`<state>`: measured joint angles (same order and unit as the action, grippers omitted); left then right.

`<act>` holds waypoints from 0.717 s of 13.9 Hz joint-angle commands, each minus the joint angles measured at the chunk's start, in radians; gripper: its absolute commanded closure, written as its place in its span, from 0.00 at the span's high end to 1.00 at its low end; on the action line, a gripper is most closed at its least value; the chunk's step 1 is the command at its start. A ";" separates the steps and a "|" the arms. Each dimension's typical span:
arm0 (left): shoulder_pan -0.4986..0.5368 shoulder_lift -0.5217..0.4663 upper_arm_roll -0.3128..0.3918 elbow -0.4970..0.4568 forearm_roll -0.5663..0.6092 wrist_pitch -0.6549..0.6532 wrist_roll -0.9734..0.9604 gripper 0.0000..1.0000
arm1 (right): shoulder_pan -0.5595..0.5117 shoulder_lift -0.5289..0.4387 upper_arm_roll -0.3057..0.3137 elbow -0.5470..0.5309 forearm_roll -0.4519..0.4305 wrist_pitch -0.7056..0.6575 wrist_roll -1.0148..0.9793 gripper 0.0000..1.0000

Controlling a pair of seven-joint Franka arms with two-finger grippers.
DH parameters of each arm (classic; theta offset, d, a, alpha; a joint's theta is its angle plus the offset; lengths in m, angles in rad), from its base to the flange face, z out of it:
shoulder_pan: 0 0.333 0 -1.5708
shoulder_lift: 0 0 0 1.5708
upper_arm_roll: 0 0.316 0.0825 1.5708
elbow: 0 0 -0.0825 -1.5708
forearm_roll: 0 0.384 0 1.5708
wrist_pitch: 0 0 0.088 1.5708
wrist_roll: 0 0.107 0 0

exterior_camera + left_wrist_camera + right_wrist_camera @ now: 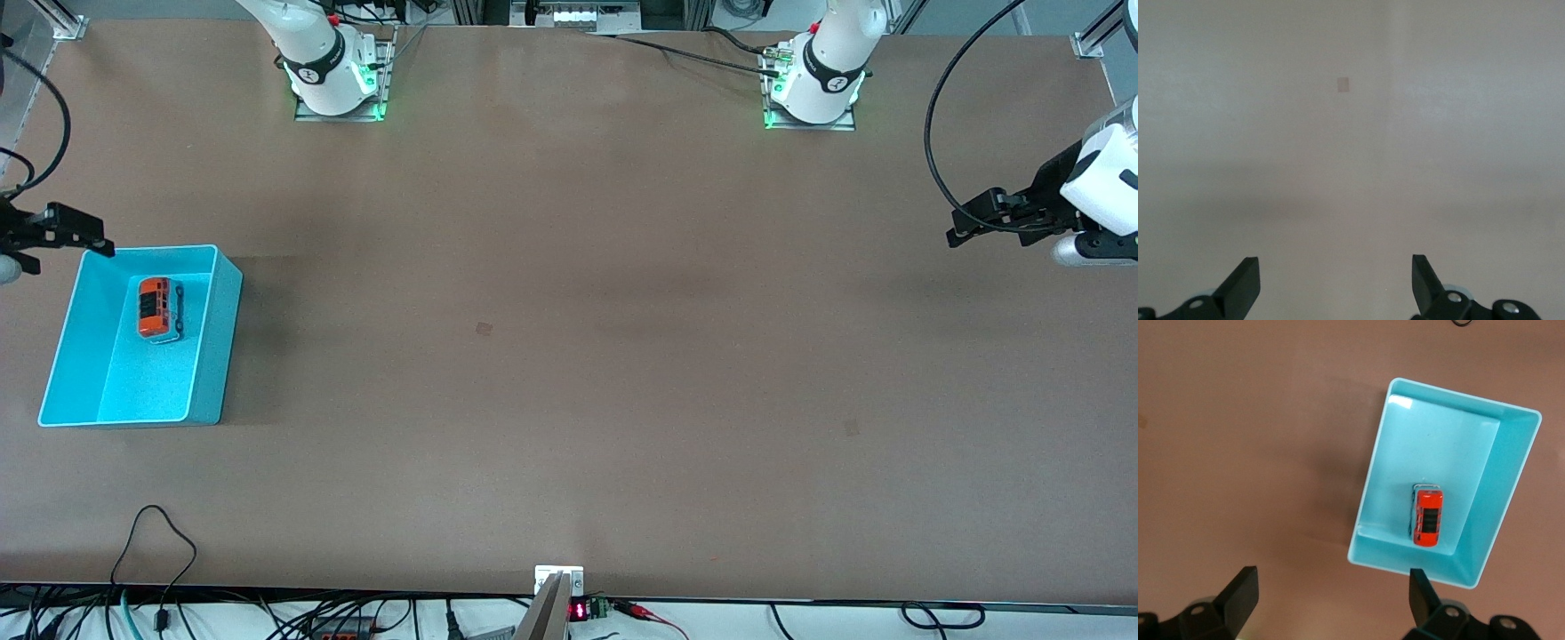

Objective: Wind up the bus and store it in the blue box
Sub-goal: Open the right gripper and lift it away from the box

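Since the bus (160,308) already lies in the blue box (204,404), your empty, spread right gripper (84,238) hanging over its rim could knock it if lowered, while the left gripper (1336,287) waits agape.

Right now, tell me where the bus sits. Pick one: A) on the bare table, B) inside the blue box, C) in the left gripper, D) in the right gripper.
B: the bus rests on the floor of the blue box, with both grippers open and empty.
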<state>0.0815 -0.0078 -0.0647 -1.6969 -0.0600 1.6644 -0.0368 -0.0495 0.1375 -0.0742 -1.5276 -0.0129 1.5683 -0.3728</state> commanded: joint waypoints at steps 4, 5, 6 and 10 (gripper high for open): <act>0.007 -0.009 -0.006 0.000 0.019 -0.005 -0.005 1.00 | 0.094 0.002 -0.004 0.037 -0.024 -0.063 0.233 1.00; 0.007 -0.009 -0.006 0.000 0.019 -0.005 -0.005 1.00 | 0.092 0.002 -0.002 0.034 -0.022 -0.059 0.220 1.00; 0.007 -0.009 -0.006 0.000 0.019 -0.005 -0.005 1.00 | 0.091 0.004 -0.002 0.033 -0.022 -0.053 0.213 1.00; 0.007 -0.008 -0.006 0.000 0.019 -0.005 -0.005 1.00 | 0.080 0.004 -0.001 0.033 -0.018 -0.040 0.215 1.00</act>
<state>0.0824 -0.0078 -0.0647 -1.6970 -0.0600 1.6644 -0.0368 0.0383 0.1408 -0.0803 -1.5012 -0.0250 1.5241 -0.1574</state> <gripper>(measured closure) 0.000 0.000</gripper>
